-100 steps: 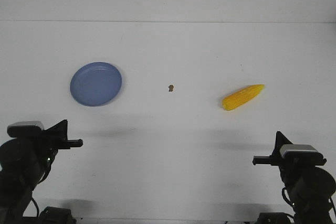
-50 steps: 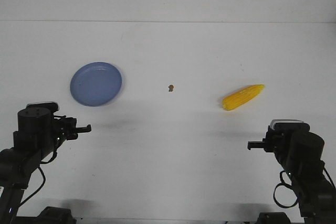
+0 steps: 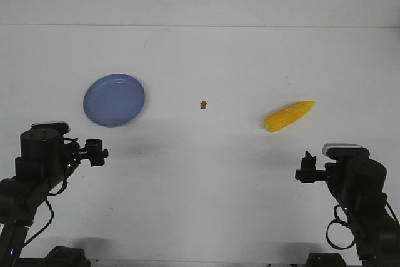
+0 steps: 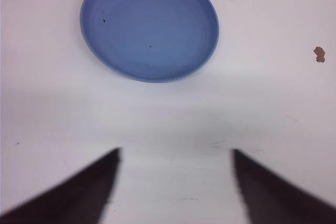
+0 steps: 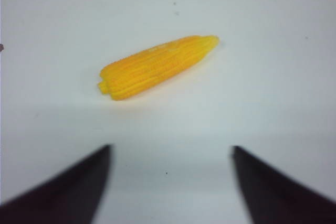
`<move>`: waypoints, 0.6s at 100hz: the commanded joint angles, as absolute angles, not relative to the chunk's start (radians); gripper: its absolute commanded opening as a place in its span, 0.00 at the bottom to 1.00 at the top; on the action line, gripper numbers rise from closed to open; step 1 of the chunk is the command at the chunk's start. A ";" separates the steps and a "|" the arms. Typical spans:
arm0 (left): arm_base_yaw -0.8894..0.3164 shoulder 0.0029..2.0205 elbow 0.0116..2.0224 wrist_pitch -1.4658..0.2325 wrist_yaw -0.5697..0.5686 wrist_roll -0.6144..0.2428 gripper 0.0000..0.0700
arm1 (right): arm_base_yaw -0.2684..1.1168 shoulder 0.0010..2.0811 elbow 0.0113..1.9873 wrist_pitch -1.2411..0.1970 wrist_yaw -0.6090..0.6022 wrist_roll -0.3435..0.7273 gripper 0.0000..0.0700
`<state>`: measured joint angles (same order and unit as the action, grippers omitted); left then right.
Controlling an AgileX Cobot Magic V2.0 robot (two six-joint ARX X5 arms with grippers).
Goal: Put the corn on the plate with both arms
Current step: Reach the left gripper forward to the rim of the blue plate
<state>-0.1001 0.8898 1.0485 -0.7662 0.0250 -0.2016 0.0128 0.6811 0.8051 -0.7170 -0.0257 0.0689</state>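
The bright yellow tapered corn cob (image 3: 289, 115) lies bare on the white table (image 3: 206, 179) toward its right edge, well apart from the round blue-lavender plate (image 3: 114, 99) over by the left edge. The right gripper (image 3: 304, 168) and left gripper (image 3: 95, 152) both hang spread wide, gripping nothing. My take: bring the right one over the cob's thick middle, jaws squared across its slanted length, before closing. Ignore the tiny brown speck (image 3: 203, 104).
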 commanded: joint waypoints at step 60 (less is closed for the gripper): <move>0.059 1.249 1.144 -0.560 0.026 -0.220 0.89 | 0.014 0.682 0.821 -0.682 -0.026 0.078 0.87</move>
